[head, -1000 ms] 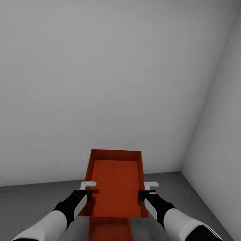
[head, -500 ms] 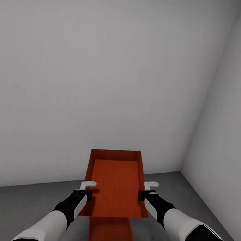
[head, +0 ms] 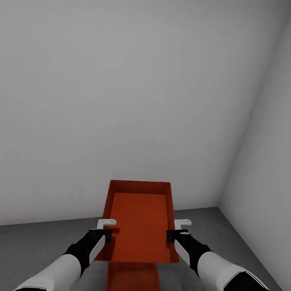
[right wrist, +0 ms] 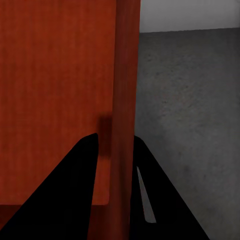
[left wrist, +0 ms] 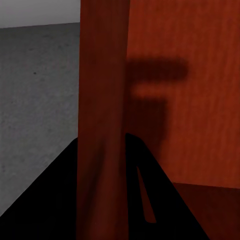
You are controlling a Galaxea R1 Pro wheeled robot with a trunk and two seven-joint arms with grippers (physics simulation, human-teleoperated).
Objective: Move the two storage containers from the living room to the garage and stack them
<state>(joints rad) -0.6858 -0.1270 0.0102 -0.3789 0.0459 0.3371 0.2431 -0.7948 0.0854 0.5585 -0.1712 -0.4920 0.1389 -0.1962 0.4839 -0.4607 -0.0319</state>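
Nothing is shifting across the last second: the left gripper [head: 105,231] and right gripper [head: 178,231] are staying clamped on the side walls of the upper container [head: 138,222], holding it above the lower container [head: 133,280] on the garage floor [head: 25,246]. Likely pausing before lowering (alignment looks close); stack not yet seated.

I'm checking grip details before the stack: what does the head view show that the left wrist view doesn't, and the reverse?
Head view alone: both grippers, left gripper and right gripper, on opposite long walls of the held container, the second container below it, and the room's corner. Left wrist view alone: the fingers straddling the container's wall, seen close. Shared: the held container and the grey floor.
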